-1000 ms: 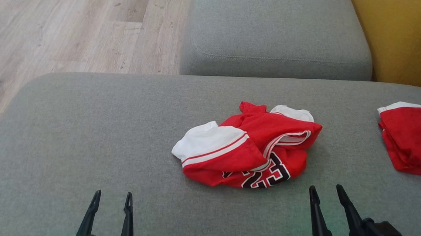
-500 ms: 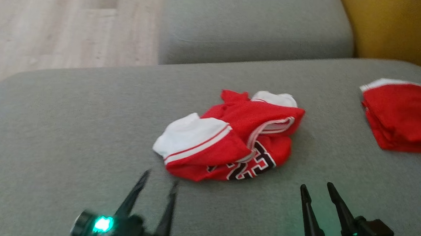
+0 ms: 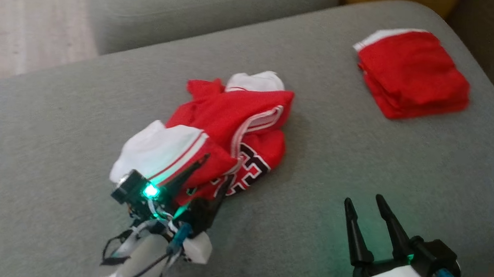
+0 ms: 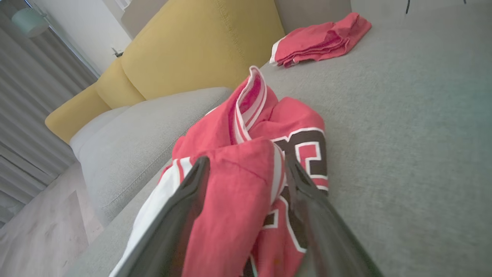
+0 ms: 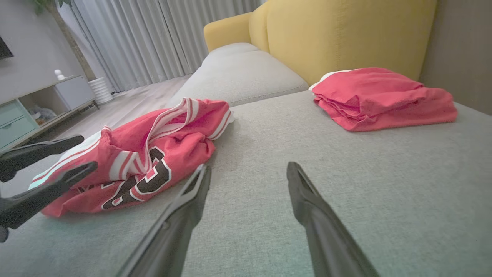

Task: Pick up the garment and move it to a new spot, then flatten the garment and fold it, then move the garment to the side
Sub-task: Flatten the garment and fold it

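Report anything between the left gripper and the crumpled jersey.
Nothing visible does. The left gripper is open, with a fold of the crumpled red jersey between its fingers; the folded garment lies apart.

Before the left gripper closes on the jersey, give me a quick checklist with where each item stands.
1. Left gripper open: ok.
2. A fold of jersey between its fingers: ok, by the left wrist view.
3. Right gripper open, clear of the jersey: ok.
4. Folded pile apart from the jersey: ok.
5. Fingers deep enough for a firm pinch: cannot tell.
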`<state>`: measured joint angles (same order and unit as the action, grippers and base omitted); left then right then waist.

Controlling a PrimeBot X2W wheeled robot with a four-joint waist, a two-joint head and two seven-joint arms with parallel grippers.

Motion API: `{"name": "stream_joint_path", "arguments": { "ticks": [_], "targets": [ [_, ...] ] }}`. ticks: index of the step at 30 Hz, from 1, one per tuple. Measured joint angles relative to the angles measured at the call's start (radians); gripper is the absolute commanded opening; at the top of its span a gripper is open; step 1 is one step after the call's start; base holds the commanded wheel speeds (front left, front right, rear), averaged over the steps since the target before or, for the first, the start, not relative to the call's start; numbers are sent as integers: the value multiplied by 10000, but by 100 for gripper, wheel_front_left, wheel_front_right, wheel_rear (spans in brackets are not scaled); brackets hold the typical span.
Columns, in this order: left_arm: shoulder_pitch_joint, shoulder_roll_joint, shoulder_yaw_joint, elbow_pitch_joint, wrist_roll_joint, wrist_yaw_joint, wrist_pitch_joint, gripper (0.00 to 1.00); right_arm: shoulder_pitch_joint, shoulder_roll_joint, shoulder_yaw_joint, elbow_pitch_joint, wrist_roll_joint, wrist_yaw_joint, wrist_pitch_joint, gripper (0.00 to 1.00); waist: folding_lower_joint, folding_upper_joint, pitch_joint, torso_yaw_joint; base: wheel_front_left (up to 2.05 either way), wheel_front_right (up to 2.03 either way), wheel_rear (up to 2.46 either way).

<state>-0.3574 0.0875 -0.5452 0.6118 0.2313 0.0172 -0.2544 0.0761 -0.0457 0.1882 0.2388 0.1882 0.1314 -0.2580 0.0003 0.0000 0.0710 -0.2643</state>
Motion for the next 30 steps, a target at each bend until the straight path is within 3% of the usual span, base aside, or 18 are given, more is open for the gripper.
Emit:
{"name": "stream_joint_path", "arguments": {
  "ticks": [10, 11, 12, 16, 22, 30],
  "targets": [
    [-825, 203, -199, 2021, -222, 242, -10, 97, -101, -2, 376, 13, 142, 0, 0, 100, -2, 0, 503, -1270, 0, 0, 0],
    [-904, 207, -259, 2059, -267, 244, -10, 42, -105, -2, 378, 15, 142, 0, 0, 100, -2, 0, 515, -1320, 0, 0, 0],
    [-977, 205, -322, 2054, -353, 244, -10, 0, -111, -2, 376, 15, 142, 0, 0, 100, -2, 0, 516, -1360, 0, 0, 0],
    [-1083, 130, -364, 1766, -899, 44, -10, 0, -117, -4, 458, 88, 121, 0, 0, 100, -3, 0, 351, -1412, 0, 0, 0],
    [-1300, -259, 2, 399, -2583, -922, -8, 0, -112, -4, 648, 127, 125, 0, 0, 100, -3, 0, -8, -1473, 0, 0, 0],
    [-4499, -508, 1049, -1496, -4320, -1321, -12, 0, -34, -4, 711, 121, 128, 0, 0, 100, -3, 0, -310, -1071, 0, 0, 0]
  ]
}}
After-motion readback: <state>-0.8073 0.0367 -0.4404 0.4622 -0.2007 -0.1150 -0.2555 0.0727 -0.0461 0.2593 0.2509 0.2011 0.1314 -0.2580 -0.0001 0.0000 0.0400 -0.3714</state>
